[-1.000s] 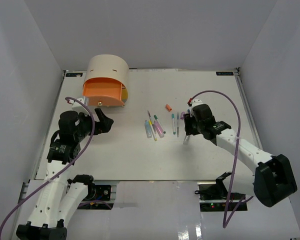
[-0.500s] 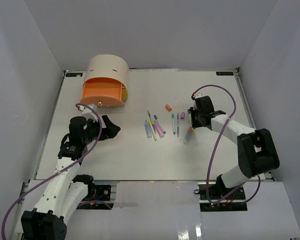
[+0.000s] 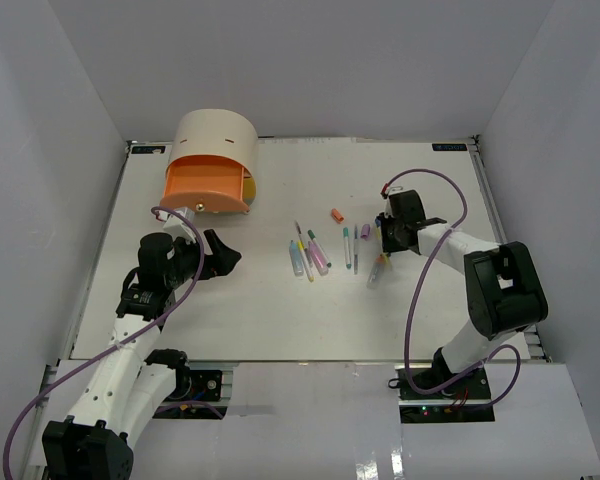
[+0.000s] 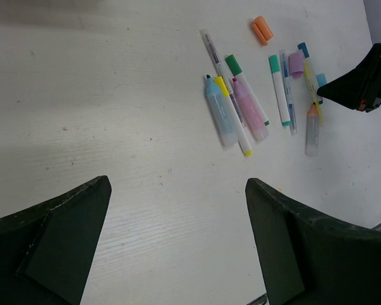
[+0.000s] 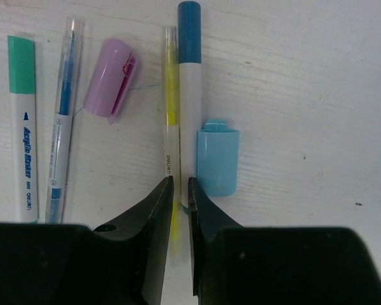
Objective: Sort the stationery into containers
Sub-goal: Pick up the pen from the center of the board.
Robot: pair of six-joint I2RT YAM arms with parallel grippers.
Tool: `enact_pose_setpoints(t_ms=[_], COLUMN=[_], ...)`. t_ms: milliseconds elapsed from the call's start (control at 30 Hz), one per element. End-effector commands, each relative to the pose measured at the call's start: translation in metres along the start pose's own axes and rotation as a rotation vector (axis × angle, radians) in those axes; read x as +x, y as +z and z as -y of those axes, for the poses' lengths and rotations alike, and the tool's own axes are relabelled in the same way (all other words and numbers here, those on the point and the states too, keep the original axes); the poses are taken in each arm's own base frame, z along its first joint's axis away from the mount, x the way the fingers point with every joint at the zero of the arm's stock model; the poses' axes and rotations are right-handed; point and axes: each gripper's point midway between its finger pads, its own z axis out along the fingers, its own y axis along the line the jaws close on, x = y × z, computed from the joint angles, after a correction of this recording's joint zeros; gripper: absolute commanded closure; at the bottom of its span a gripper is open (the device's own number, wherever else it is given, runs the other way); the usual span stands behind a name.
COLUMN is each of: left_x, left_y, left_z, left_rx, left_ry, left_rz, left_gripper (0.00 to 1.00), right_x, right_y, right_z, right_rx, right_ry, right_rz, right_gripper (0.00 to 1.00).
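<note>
My right tool (image 5: 176, 185) was pressed almost together on the thin yellow pen (image 5: 170, 114), pinching its barrel right of the table's middle. The pen looked flat on the table (image 3: 250, 310), though the wrist view was too close for me to be sure. A blue-capped marker (image 5: 189, 114) lay touching the pen on its right, with a light blue block (image 5: 217, 159) just beside that. Left of the pen lay a purple block (image 5: 111, 76), a blue pen (image 5: 62, 121) and a green-capped marker (image 5: 22, 127).

My left tool (image 4: 178, 241) was spread wide, gripping nothing, over the table's left half. The cabinet (image 3: 215, 130) stood at the far left corner, its orange drawer (image 3: 205, 185) pulled out. A separate bunch of pens (image 3: 310, 255) lay mid-table, with an orange block (image 3: 336, 214) apart from it toward the far edge.
</note>
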Motion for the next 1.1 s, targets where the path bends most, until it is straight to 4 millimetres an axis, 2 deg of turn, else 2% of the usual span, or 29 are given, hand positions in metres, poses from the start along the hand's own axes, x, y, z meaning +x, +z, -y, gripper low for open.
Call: enact_pose_setpoints(t_ms=[0, 233, 400, 767, 867, 1000, 1067], left_x=[-0.008, -0.006, -0.005, -0.004, -0.004, -0.008, -0.019], left_y=[-0.002, -0.001, 0.0, 0.001, 0.001, -0.004, -0.009], left_z=[0.005, 0.004, 0.003, 0.003, 0.006, 0.014, 0.024], left_rx=[0.017, 0.012, 0.009, 0.013, 0.024, 0.047, 0.068], left_ry=[0.022, 0.024, 0.021, 0.022, 0.018, 0.001, -0.005], left_rz=[0.027, 0.023, 0.016, 0.01, 0.007, -0.002, 0.008], left_gripper=[0.02, 0.02, 0.02, 0.02, 0.02, 0.02, 0.02], right_x=[-0.018, -0.015, -0.012, -0.005, -0.008, -0.017, -0.025], right_y=[0.004, 0.008, 0.011, 0.021, 0.019, 0.011, 0.003], right_z=[0.004, 0.014, 0.016, 0.012, 0.012, 0.013, 0.013], right_rx=[0.009, 0.029, 0.039, 0.015, 0.015, 0.02, 0.017], right_ry=[0.003, 0.004, -0.004, -0.022, -0.025, -0.033, -0.037], right_rz=[0.049, 0.034, 0.027, -0.012, -0.006, 0.019, 0.04], right_gripper=[0.78, 0.78, 0.73, 0.68, 0.72, 0.83, 0.87])
